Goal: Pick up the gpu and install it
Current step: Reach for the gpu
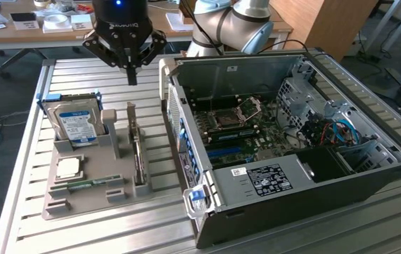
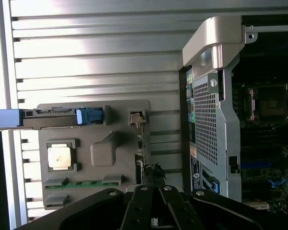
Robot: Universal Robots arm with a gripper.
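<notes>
The gpu [image 1: 138,154] stands on edge in a slot of the grey holder tray [image 1: 80,203], a thin dark card with a metal bracket at its far end. In the wrist view the gpu [image 2: 139,153] appears edge-on, just ahead of my fingertips. My gripper [image 1: 131,79] hangs shut in the air above the table's far side, well above and behind the gpu, holding nothing. In the wrist view the gripper [image 2: 156,213] has its two fingers pressed together. The open computer case [image 1: 370,174] lies at the exterior view's right, its motherboard [image 1: 239,135] exposed.
The holder tray also carries a hard drive with a blue label [image 1: 78,123], a CPU [image 1: 69,168] and a green RAM stick [image 1: 92,183]. The case's silver side wall [image 2: 211,120] rises close beside the tray. A slatted metal table [image 1: 116,233] bears it all.
</notes>
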